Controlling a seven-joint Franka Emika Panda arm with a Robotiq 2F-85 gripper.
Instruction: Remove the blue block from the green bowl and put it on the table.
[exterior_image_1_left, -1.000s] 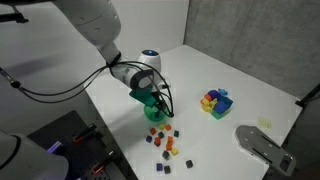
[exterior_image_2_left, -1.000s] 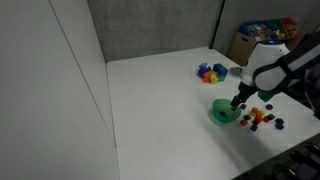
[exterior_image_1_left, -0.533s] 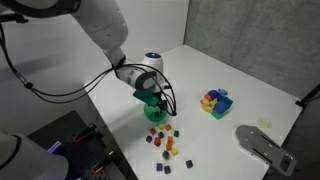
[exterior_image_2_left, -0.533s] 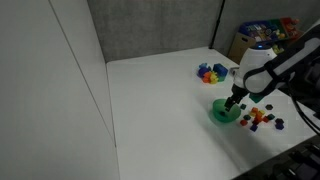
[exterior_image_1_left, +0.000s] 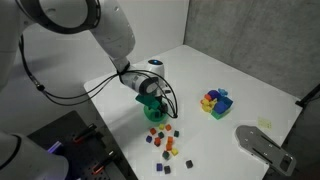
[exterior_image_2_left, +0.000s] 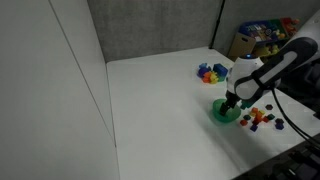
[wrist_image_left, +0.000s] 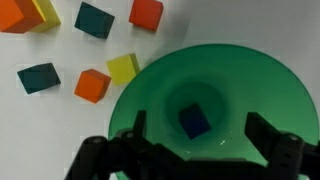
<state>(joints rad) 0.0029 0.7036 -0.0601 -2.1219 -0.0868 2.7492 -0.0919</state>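
Note:
The green bowl fills the wrist view and shows in both exterior views on the white table. The tiny dark blue block lies on the bowl's bottom. My gripper is open, its two fingers down inside the bowl on either side of the block, not touching it. In both exterior views my gripper hangs right over the bowl, and the block is hard to make out there.
Several small coloured cubes lie scattered beside the bowl, also seen in the wrist view. A multicoloured block cluster sits farther off. A grey metal plate lies near the table's corner.
The arm's upper links have come lower. The gripper stays over the bowl and has sunk slightly lower into it.

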